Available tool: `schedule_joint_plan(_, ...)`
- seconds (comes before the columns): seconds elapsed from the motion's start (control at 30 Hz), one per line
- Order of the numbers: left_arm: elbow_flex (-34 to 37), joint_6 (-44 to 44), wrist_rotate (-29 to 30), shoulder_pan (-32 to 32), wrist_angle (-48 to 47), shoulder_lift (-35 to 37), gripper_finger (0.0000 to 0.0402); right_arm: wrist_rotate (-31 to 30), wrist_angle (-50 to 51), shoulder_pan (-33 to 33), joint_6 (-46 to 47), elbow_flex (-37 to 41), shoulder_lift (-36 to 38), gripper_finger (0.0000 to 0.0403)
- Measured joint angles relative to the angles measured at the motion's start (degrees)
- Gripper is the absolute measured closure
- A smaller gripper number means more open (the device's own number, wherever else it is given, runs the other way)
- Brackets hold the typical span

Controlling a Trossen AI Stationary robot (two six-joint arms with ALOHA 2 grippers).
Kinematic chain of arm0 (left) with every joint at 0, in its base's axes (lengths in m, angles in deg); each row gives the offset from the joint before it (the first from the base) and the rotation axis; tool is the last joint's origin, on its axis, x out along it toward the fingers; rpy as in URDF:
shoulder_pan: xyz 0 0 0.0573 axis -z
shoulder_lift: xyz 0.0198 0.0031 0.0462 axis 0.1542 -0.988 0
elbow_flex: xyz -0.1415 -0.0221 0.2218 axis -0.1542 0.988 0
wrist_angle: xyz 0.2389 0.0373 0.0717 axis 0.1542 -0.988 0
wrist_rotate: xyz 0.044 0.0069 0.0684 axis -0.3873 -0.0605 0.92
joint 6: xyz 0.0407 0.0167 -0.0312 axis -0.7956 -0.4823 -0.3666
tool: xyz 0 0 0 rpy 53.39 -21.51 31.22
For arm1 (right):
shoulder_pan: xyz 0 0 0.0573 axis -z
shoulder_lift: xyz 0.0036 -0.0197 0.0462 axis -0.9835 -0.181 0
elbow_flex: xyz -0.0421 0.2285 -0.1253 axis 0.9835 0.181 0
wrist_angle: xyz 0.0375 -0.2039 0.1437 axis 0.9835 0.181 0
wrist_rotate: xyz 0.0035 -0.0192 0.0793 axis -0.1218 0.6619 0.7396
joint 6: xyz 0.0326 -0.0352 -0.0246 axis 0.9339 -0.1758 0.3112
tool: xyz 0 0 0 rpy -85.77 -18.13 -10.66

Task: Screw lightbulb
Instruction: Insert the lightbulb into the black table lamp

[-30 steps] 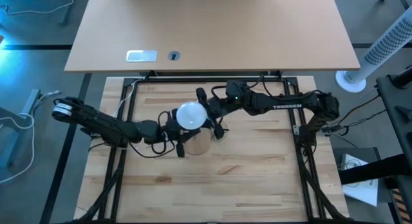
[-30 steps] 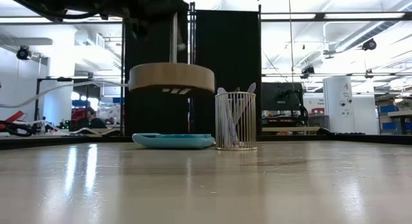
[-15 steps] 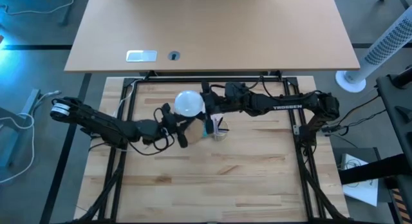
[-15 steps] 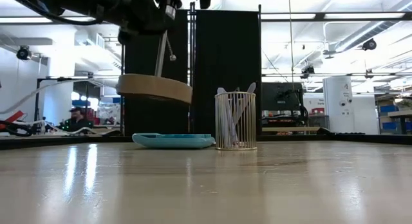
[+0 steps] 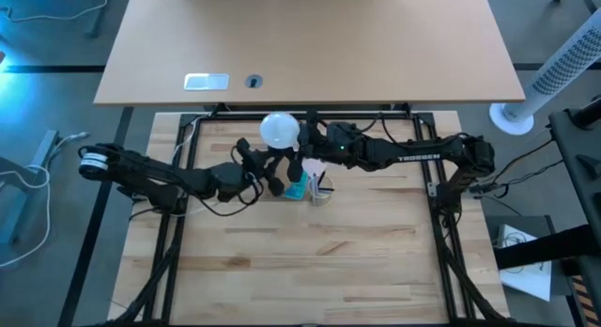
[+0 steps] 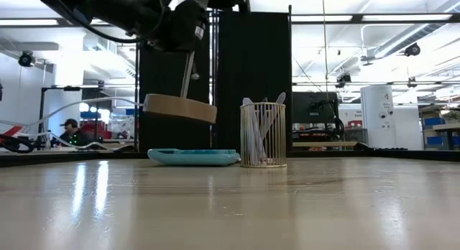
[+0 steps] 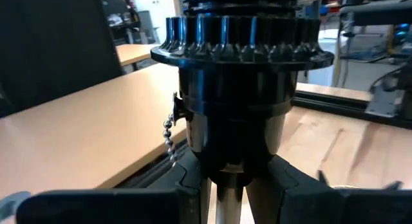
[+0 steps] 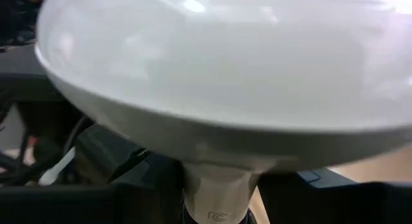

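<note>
The frosted white lightbulb (image 5: pixel 279 130) is in my right gripper (image 5: pixel 299 150), which is shut on it, above the table's far middle. My left gripper (image 5: pixel 269 177) is shut on a lamp base: a black ribbed socket (image 7: pixel 241 89) with a bead pull chain (image 7: pixel 169 135), a thin stem, and a round wooden disc (image 6: pixel 180 107). The base hangs tilted in the air. The bulb is close to the socket's end. I cannot tell whether they touch. My left gripper pinches the lamp base between its two fingers (image 7: pixel 193 179), at the narrow lower end of the black socket where the stem (image 7: pixel 228 188) begins. The base is lifted clear of the table, tilted, with the disc (image 6: pixel 180 107) lowest. My right gripper pinches the bulb's narrow neck (image 8: pixel 219 195) between its two fingers, just below the globe. The fingers come from the table's right side. The bulb is clear of the table, and its globe (image 8: pixel 219 63) faces up.
A blue calculator (image 6: pixel 194 156) lies flat on the table, and a wire mesh pen holder (image 6: pixel 262 135) stands beside it, both under the two grippers. They also show in the high view (image 5: pixel 296 188). A second, tan table (image 5: pixel 310 45) stands beyond the far edge.
Both grippers have gone toward the table's far edge. The bulb, first right above the lamp base, has gone farther than the base. My left gripper has tipped, so the wooden disc, level a second ago, is now tilted.
</note>
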Motion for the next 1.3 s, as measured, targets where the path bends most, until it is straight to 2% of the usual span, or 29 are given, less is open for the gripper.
schedule_joint_plan(0.17,-1.8,-2.1,1.0,-1.3,-2.0,-0.3,0.0338,-6.4,0.6,0.0,2.9,0.0,0.0,0.0247)
schedule_joint_plan(0.47,-10.3,-2.2,-0.7,-6.6,-20.6,-2.0,0.0338,-16.4,1.1,0.2,8.3,0.0,-0.9,0.0247)
schedule_joint_plan(0.67,-11.8,-4.1,-1.2,-7.6,-22.2,-3.2,0.0338,-22.5,2.2,0.4,17.2,0.0,-0.9,0.0247)
schedule_joint_plan(0.77,-11.8,-4.3,-1.2,-8.2,-21.0,-3.4,0.0338,-23.4,2.3,0.7,20.6,0.0,-1.1,0.0247)
schedule_joint_plan(1.07,-11.7,-2.0,-1.4,-8.8,-18.6,-7.0,0.0338,-24.5,3.4,0.7,18.8,0.1,-1.5,0.0247)
schedule_joint_plan(1.3,-11.7,-1.0,-5.2,-8.7,-17.2,-8.3,0.0338,-21.0,9.4,0.9,20.6,0.1,0.3,0.0236)
